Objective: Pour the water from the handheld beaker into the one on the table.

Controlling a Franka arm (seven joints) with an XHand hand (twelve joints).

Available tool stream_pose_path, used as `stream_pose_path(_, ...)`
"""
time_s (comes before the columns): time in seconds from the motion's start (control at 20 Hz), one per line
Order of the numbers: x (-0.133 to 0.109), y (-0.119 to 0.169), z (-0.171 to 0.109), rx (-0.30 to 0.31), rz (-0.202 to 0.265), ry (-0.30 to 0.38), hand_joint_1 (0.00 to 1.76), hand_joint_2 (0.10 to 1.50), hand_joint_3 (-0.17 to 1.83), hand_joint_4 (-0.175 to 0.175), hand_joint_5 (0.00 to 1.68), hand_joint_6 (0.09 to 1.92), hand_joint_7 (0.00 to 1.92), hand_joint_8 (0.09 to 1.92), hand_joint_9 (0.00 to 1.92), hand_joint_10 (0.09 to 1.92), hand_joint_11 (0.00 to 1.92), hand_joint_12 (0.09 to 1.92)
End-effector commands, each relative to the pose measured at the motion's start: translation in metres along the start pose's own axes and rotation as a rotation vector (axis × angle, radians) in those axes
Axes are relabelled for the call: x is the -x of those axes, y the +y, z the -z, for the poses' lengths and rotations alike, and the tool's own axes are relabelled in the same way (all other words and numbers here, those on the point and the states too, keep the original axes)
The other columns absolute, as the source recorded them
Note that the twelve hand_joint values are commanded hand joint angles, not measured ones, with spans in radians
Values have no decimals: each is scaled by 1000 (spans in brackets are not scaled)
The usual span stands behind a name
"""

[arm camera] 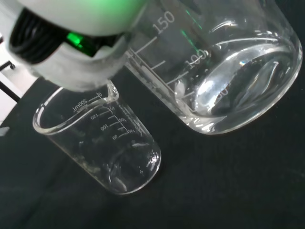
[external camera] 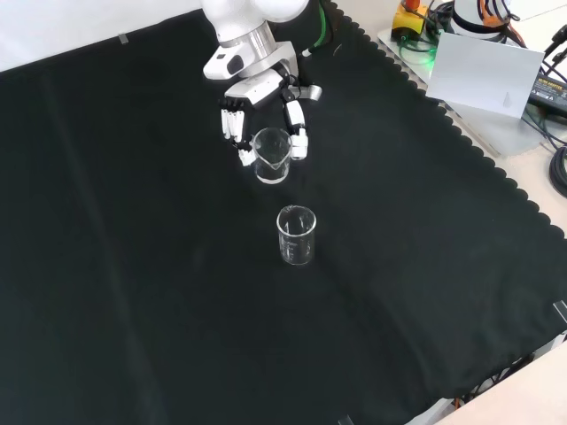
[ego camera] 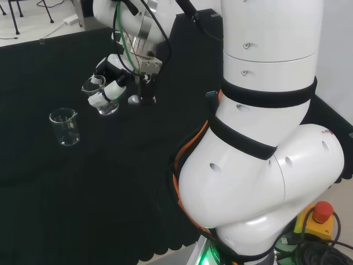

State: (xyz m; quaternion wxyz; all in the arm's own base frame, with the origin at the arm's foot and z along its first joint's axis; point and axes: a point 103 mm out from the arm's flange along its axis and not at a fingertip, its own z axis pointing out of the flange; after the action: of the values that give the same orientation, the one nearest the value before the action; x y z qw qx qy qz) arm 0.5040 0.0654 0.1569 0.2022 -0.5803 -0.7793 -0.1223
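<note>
In the front view, the table beaker [external camera: 296,235] stands upright on the black cloth [external camera: 133,266], apart from everything. Just beyond it, the hand [external camera: 266,115] has its fingers [external camera: 233,124] curled round the held beaker [external camera: 271,155] (water shows in its bottom in the wrist view), lifted off the cloth.

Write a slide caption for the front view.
Robot hand holds a clear glass beaker above black cloth, beside a second clear beaker.
</note>
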Motion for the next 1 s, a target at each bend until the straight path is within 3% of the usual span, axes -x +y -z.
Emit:
stream_pose_path(0.05,-6,0,1,-33,-4,-51,1138,605,899,10,1130,1045,1445,893,1232,1013,1084,927)
stream_pose_path(1.0,-57,17,-3,-179,3,-362,1132,601,931,12,1111,1095,1436,929,1221,1049,1071,942)
